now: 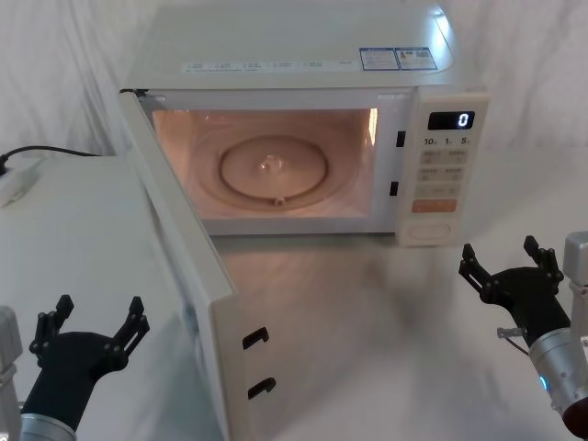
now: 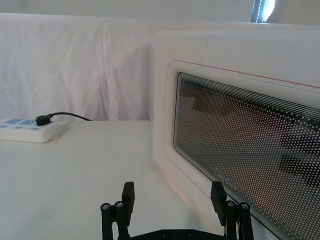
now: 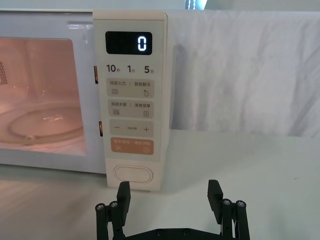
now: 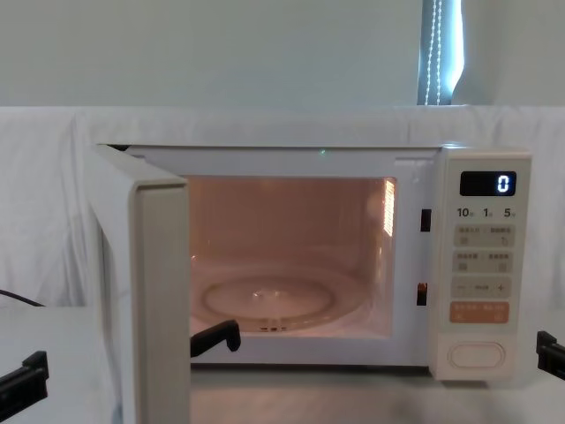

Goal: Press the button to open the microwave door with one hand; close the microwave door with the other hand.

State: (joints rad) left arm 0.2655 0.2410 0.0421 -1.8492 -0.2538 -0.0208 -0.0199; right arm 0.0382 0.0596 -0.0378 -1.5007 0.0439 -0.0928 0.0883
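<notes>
The cream microwave door [image 1: 197, 285] stands swung wide open toward me, hinged at the left; its dotted dark window [image 2: 250, 150] faces the left wrist camera. The lit cavity with a glass turntable [image 1: 274, 170] is exposed. The wide cream pill-shaped button [image 3: 133, 175] sits at the bottom of the control panel [image 1: 443, 170], under the orange key. My right gripper [image 1: 512, 262] hovers open, low and in front of the panel, apart from the button. My left gripper [image 1: 90, 329] is open at the lower left, just outside the door's outer face.
A white power strip [image 2: 27, 130] with a black plug and cable lies on the table at the far left. White cloth hangs behind the microwave. The display [image 3: 128, 43] reads 0. Bare tabletop [image 1: 386, 349] stretches in front of the oven, between the door and the right arm.
</notes>
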